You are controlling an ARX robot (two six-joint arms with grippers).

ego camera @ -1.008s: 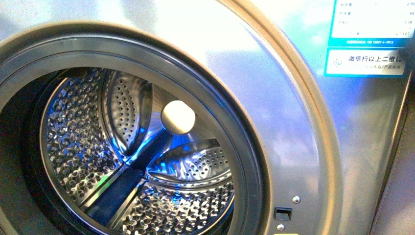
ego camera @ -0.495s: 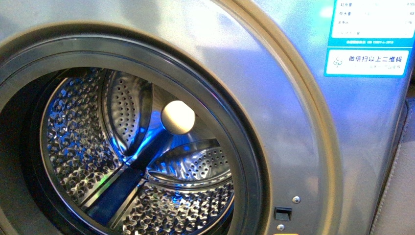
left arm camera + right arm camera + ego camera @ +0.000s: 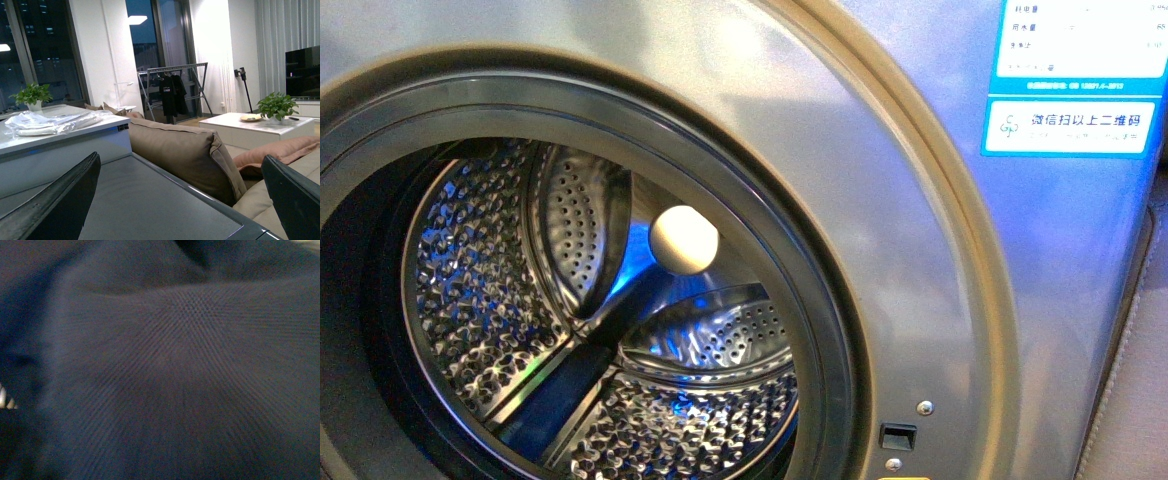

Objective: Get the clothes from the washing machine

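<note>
The washing machine [image 3: 930, 260] fills the front view, grey and metallic, its door open on the dimpled steel drum [image 3: 490, 300]. No fabric shows in the visible part of the drum, and neither arm appears in this view. In the right wrist view the clothes [image 3: 165, 365], dark navy with a fine ribbed weave, cover nearly the whole picture. My right gripper is shut on them, its fingers hidden by the fabric. My left gripper [image 3: 180, 160] is open and holds nothing, hovering above the machine's black top panel [image 3: 145, 200].
Blue-white stickers [image 3: 1070, 125] sit on the machine's upper right front. Beyond the top panel are a brown sofa cushion [image 3: 185, 150], a white counter [image 3: 60, 142] with a plastic bag, a white coffee table [image 3: 250, 130] and a drying rack [image 3: 172, 90].
</note>
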